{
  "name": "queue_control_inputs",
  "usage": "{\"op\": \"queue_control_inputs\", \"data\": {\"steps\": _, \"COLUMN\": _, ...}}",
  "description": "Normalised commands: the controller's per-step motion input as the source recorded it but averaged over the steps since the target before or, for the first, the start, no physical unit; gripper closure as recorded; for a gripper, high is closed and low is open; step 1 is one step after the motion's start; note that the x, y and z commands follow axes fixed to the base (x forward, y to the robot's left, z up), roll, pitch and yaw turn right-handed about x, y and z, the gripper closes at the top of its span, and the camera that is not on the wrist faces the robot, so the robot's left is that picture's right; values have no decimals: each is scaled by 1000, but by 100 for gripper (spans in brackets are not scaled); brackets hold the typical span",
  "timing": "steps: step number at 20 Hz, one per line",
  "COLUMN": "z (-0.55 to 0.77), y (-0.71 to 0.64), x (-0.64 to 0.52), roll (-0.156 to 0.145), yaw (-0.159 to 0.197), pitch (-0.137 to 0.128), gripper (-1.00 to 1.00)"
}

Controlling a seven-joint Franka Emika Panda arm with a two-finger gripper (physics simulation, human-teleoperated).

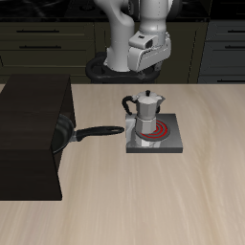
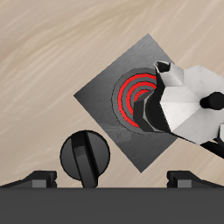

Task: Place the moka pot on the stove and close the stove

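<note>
Jaws spread, empty; gripper (image 2: pixel 111 180) hangs above the stove (image 1: pixel 168 144), near its black knob (image 2: pixel 85 154). Moka pot (image 1: pixel 145 112) sits upright on the red coil (image 2: pixel 133 94). Knob looks rigid, small, probably smooth: pinch across its raised ridge to turn.

What you cannot see here

In your wrist view the small silver faceted moka pot (image 2: pixel 191 103) is cut by the edge and hides part of the red spiral coil (image 2: pixel 133 94); the gripper's black fingertips show at the bottom edge.
</note>
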Motion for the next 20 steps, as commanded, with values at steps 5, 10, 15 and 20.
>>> {"op": "queue_control_inputs", "data": {"steps": 5, "z": -236, "y": 61, "x": -102, "roll": 7, "yaw": 15, "pitch": 27, "gripper": -100}}
{"op": "queue_control_inputs", "data": {"steps": 10, "z": -236, "y": 16, "x": -166, "roll": 23, "yaw": -17, "pitch": 40, "gripper": -100}}
{"op": "queue_control_inputs", "data": {"steps": 15, "z": -248, "y": 25, "x": -199, "roll": 22, "yaw": -8, "pitch": 41, "gripper": -100}}
{"op": "queue_control_inputs", "data": {"steps": 20, "z": -151, "y": -35, "x": -178, "roll": 11, "yaw": 27, "pitch": 10, "gripper": -100}}
